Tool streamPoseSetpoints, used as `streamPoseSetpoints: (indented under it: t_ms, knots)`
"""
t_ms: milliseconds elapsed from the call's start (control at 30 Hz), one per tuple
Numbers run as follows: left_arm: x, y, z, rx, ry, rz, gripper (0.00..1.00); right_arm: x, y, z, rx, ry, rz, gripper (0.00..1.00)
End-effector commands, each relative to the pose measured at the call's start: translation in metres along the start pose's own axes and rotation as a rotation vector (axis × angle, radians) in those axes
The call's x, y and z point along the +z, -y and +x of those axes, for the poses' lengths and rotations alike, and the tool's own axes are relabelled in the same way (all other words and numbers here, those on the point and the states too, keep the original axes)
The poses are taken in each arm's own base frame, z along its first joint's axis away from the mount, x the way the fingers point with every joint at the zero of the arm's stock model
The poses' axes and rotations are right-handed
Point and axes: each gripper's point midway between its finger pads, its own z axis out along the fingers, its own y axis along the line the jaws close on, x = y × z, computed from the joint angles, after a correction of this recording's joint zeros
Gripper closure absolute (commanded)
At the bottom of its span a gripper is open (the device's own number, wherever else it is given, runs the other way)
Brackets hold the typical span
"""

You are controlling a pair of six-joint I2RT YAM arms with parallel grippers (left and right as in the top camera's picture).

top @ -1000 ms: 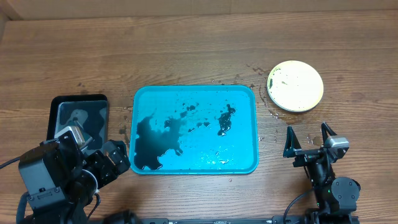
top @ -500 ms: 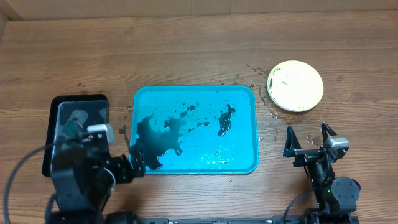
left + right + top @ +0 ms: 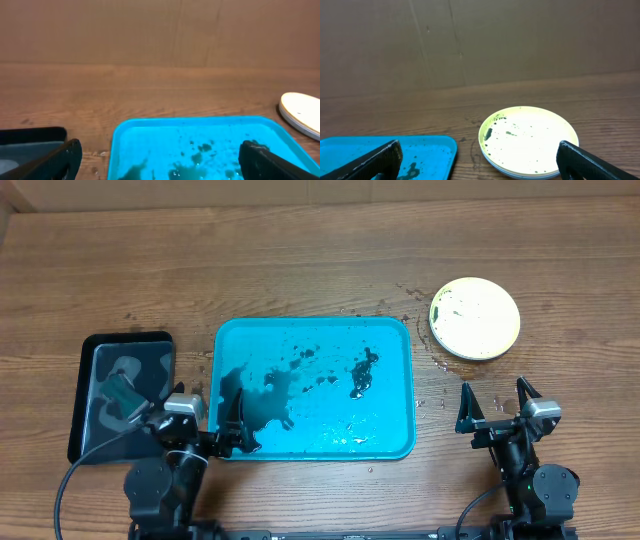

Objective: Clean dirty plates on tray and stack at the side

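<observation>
Wooden table (image 3: pixel 300 250), overhead: blue tray (image 3: pixel 385 405) at centre, puddled and flecked black; plates (image 3: pixel 475 318) stacked right of it, apart; black tray (image 3: pixel 85 370) far left; left gripper (image 3: pixel 213 428), spread and empty, has swung off the black tray to the blue tray's near-left corner; right gripper (image 3: pixel 495 405), spread and empty, unmoved. Left wrist: blue tray (image 3: pixel 150 140) between open fingers, cardboard wall (image 3: pixel 150 30) behind. Right wrist: plates (image 3: pixel 527 140) ahead, top one yellow-green rimmed, dark-specked.
</observation>
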Motion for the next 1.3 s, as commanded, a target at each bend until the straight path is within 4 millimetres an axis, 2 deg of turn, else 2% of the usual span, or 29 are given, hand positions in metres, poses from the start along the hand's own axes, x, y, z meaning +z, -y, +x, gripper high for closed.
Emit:
streamPoseSetpoints:
  t_ms: [0, 467, 667, 733, 800, 1267]
  knots:
    - [0.001, -0.003, 0.004, 0.028, 0.057, -0.015, 0.0, 0.0, 0.001, 0.002, -0.004, 0.004, 0.004, 0.0]
    - [0.008, -0.006, 0.013, 0.034, 0.23, -0.005, 0.0, 0.0, 0.001, 0.002, -0.004, 0.004, 0.004, 0.0]
    - [0.008, -0.016, 0.016, 0.023, 0.222, -0.076, 0.0, 0.0, 0.001, 0.002, -0.004, 0.004, 0.004, 0.0]
    - [0.011, -0.019, 0.028, 0.023, 0.171, -0.091, 0.0, 0.0, 0.001, 0.002, -0.004, 0.004, 0.004, 0.0]
    - [0.013, -0.022, 0.049, 0.013, 0.084, -0.104, 0.0, 0.0, 0.001, 0.002, -0.004, 0.004, 0.004, 0.0]
    - [0.013, -0.022, 0.047, 0.015, 0.092, -0.105, 0.0, 0.0, 0.001, 0.002, -0.004, 0.004, 0.004, 0.0]
